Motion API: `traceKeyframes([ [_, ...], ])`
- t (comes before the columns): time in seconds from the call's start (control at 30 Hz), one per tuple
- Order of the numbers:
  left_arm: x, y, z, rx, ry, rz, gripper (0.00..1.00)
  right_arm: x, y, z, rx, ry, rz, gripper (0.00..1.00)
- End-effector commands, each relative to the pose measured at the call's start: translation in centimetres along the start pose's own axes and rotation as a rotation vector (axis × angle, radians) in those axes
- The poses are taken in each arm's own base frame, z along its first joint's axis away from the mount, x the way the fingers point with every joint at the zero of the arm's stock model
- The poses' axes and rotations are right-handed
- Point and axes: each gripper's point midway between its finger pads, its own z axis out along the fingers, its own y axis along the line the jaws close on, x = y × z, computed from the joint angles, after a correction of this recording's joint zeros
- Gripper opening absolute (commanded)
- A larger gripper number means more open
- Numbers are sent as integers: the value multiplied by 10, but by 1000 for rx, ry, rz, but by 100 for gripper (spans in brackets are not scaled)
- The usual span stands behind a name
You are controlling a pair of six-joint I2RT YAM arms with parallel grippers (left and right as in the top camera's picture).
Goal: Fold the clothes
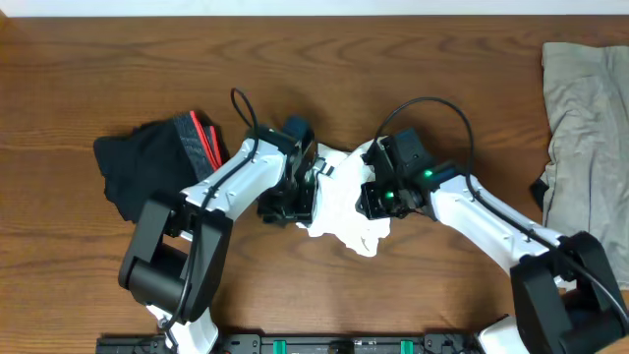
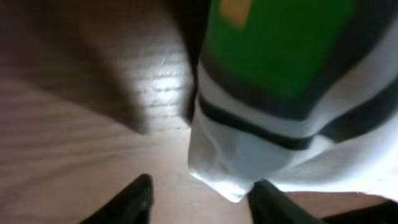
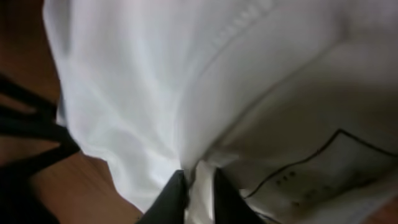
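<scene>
The white T-shirt (image 1: 339,211) lies bunched in the middle of the table between both arms. My right gripper (image 1: 378,202) is at its right side; in the right wrist view its fingers (image 3: 171,199) are shut on a fold of the white cloth (image 3: 155,93), beside a printed label (image 3: 323,168). My left gripper (image 1: 295,202) is at the shirt's left edge. In the left wrist view the left gripper (image 2: 205,193) stands open just above the wood. A white corner of the shirt (image 2: 233,180) with a green and dark-striped print (image 2: 273,43) touches its right finger (image 2: 273,202).
Black shorts (image 1: 152,162) with a red-striped waistband lie crumpled at the left, close to the left arm. A khaki-grey garment (image 1: 585,128) is spread at the right edge. Bare brown table (image 1: 324,59) lies behind and in front of the shirt.
</scene>
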Motion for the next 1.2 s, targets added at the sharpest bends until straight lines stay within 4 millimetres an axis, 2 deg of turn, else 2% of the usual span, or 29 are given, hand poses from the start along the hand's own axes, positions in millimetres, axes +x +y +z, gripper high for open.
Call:
traceKeyframes([
  [0.0, 3, 1, 4, 3, 19, -8, 44, -2, 0, 1, 2, -10, -1, 6],
  [0.1, 3, 1, 4, 2, 21, -8, 43, -10, -7, -3, 8, -38, 18, 1],
  [0.43, 3, 1, 4, 3, 19, -9, 43, -19, -54, -26, 41, -66, 100, 1],
  [0.6, 2, 1, 4, 5, 14, -7, 44, -8, -44, -35, -97, -19, 25, 1],
  [0.67, 2, 1, 4, 5, 14, -7, 44, 3, -46, -36, -98, 23, 29, 6],
  [0.7, 2, 1, 4, 5, 14, -7, 44, 9, -48, -36, -93, 43, 29, 11],
  [0.8, 0, -1, 1, 7, 7, -4, 44, 10, -47, -41, -109, 43, 27, 19],
  [0.9, -11, -9, -13, 24, -40, 10, 44, -5, -39, -54, -141, -40, -28, 26],
  [1.0, -31, -23, -34, 62, -147, 58, 44, -22, -35, -66, -142, -124, -19, 34],
  [1.07, -47, -31, -44, 89, -227, 87, 54, -30, -34, -69, -146, -158, -6, 36],
  [1.17, -71, -43, -53, 128, -336, 121, 59, -40, -36, -69, -141, -193, 16, 35],
])
